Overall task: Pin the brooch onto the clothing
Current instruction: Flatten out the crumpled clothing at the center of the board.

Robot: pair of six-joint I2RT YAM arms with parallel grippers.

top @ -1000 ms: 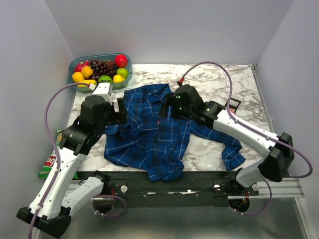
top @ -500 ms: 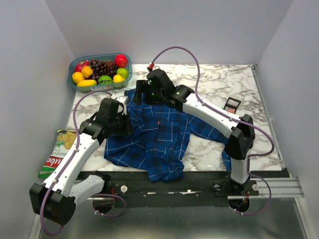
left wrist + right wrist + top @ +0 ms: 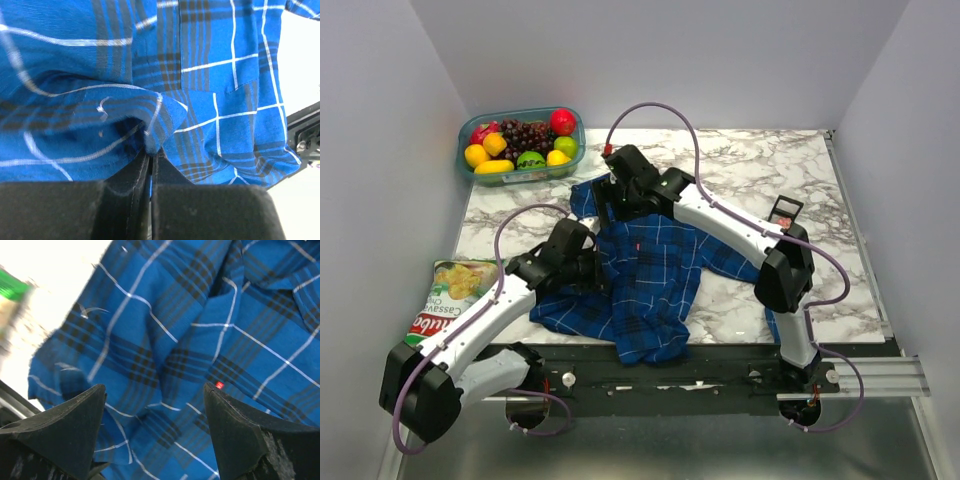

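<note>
Left gripper: jaws pressed together, pinching a raised fold of the plaid shirt near its left side. Right gripper: fingers spread wide, holding nothing, poised over the shirt's upper part. Brooch: seemingly in the small dark box on the table at the right, gripped by neither. The shirt lies rumpled on the marble table.

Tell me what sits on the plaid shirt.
A tiny red tab is sewn on the shirt; the left pincer pinches a fold. The right arm hides the shirt's far part.
</note>
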